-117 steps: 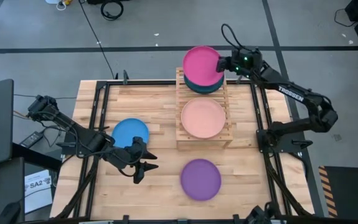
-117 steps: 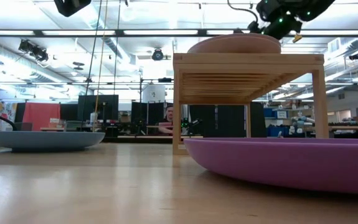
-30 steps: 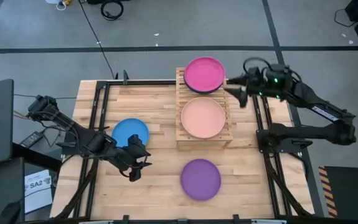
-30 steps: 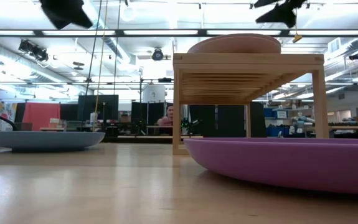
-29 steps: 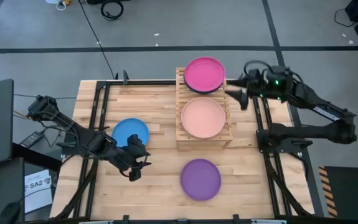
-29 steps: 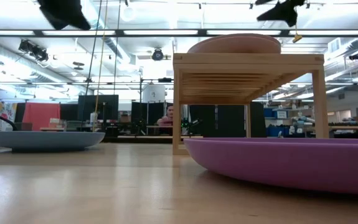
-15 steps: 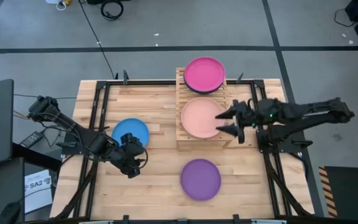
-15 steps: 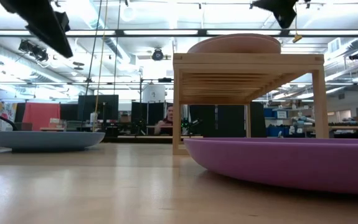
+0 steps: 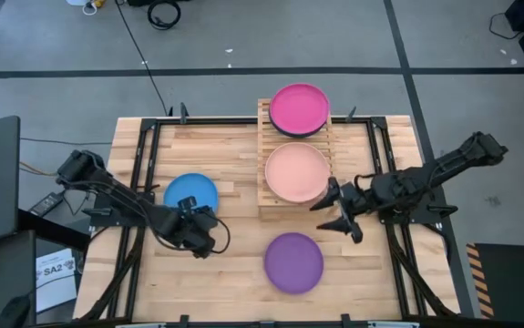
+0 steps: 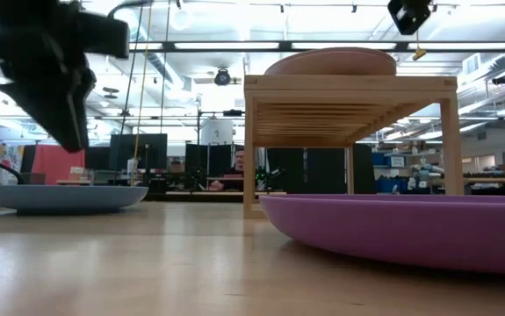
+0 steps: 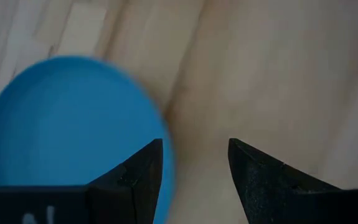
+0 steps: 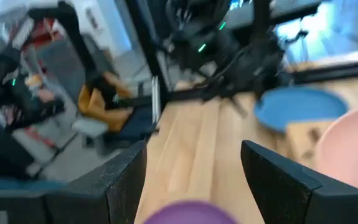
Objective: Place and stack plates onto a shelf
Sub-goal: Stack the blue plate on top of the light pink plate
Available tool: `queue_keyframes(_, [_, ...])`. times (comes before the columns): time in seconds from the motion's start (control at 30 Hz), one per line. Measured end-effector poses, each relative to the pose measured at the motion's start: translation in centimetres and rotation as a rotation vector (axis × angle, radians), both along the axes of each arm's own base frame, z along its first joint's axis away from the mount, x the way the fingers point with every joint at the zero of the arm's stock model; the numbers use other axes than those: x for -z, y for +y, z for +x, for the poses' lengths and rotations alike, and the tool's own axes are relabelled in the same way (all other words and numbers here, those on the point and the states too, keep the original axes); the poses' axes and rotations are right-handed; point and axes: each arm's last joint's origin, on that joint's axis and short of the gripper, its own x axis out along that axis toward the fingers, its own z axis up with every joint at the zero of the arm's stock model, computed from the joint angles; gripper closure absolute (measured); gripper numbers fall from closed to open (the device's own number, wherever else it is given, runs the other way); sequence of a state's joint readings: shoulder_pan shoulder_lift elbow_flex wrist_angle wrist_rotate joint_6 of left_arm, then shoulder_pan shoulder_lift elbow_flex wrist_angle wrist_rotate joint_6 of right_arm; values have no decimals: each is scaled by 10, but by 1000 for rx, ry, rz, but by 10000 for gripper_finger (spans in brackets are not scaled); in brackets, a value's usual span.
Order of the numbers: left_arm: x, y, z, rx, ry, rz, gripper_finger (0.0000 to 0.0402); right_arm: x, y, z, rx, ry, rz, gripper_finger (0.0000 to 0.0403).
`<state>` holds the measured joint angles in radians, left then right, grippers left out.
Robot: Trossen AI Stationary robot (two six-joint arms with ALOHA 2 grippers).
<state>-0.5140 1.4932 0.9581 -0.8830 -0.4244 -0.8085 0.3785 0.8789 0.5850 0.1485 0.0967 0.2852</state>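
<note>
Hovering with its fingers apart and nothing between them, the left gripper (image 9: 205, 242) sits just off the near rim of the blue plate (image 9: 190, 193); in the left wrist view one fingertip (image 11: 146, 163) overlaps that plate's edge while the other hangs over bare tabletop (image 11: 278, 74). The right gripper (image 9: 333, 213) is spread wide and empty too, its fingers (image 12: 129, 180) pointing across the table, just beside the near right corner of the shelf (image 9: 272, 207). The salmon pink plate (image 9: 297, 172) lies on the shelf's near tier close behind those fingers, the purple plate (image 9: 293, 262) rests on the table a little ahead of them, and the magenta plate (image 9: 299, 107) tops a dark stack on the far tier
</note>
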Motion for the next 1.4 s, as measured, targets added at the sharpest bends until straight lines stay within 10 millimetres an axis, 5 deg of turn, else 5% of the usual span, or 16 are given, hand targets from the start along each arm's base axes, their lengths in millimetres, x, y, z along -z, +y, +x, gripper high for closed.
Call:
queue_keyframes(0.43, [33,26,21,-116,145,59,214,23,37,12,-134,78,-37,139])
queue_keyframes(1.0, [48,45,33,-192,211,13,215,39,55,15,-155,135,-77,139])
queue_keyframes(1.4, [51,47,34,-200,234,-24,308,38,56,15,-157,127,-73,140])
